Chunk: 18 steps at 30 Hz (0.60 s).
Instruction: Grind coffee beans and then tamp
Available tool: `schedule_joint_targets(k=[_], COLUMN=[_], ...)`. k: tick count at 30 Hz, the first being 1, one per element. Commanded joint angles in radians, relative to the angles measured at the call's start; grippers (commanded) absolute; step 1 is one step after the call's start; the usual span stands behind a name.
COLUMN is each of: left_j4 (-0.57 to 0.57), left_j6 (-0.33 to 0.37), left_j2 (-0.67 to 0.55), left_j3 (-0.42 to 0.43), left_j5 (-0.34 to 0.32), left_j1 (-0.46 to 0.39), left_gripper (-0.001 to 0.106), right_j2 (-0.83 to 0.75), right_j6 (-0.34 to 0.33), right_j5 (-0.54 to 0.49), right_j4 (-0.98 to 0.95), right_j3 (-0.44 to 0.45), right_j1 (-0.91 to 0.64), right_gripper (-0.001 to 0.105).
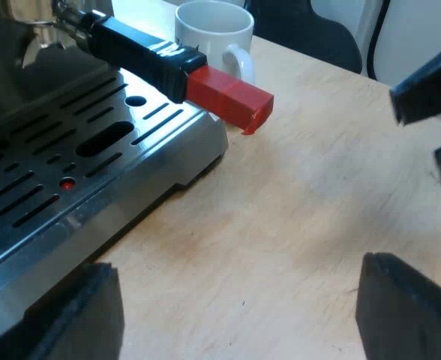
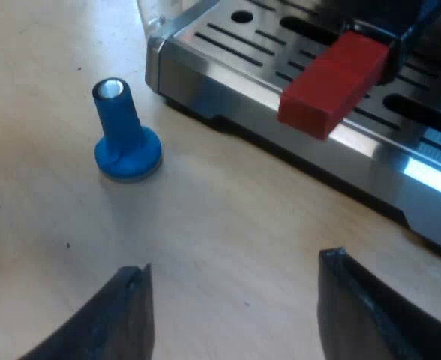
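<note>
Left pincer (image 1: 232, 315) wide open, empty, near holder handle (image 1: 142, 56), locked in above drip tray (image 1: 70, 165). Right pincer (image 2: 235, 307) open over counter (image 2: 228, 225); blue tamper (image 2: 123, 139) upright nearby. Grip handle's black part squarely, level.

**Black fingers, matte and blunt**

The left gripper (image 1: 239, 274) has two black fingers (image 1: 412, 311), thick and blunt-ended, with a dull matte skin that greys a little where light catches the edges. The right gripper (image 2: 235, 262) is of the same make: its two black fingers (image 2: 374, 311) are broad, with rounded corners and a faint pale sheen along the inner rim.
</note>
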<state>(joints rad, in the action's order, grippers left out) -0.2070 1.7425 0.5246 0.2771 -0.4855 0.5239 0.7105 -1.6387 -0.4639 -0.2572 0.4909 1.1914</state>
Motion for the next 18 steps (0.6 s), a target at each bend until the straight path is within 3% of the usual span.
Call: schedule_joint_targets(k=[1,14,16,18], left_j4=[0.01,-0.013,-0.013,-0.013], left_j6=[0.004,0.004,0.004,0.004], left_j2=[0.001,0.001,0.001,0.001], left_j3=[0.001,-0.001,-0.001,-0.001], left_j5=[-0.006,-0.006,-0.006,-0.006], left_j1=[0.005,0.005,0.005,0.005], left_gripper=[0.066,0.066,0.066,0.066], right_j2=[0.042,0.296,0.325,0.354], right_j6=[-0.006,0.128,0.147,0.164], right_j5=[-0.077,-0.169,-0.169,-0.186], right_j4=[0.078,0.384,0.411,0.438], right_j3=[0.001,0.001,0.001,0.001], right_j1=[0.026,0.036,0.036,0.036], right_gripper=[0.052,0.051,0.045,0.029])
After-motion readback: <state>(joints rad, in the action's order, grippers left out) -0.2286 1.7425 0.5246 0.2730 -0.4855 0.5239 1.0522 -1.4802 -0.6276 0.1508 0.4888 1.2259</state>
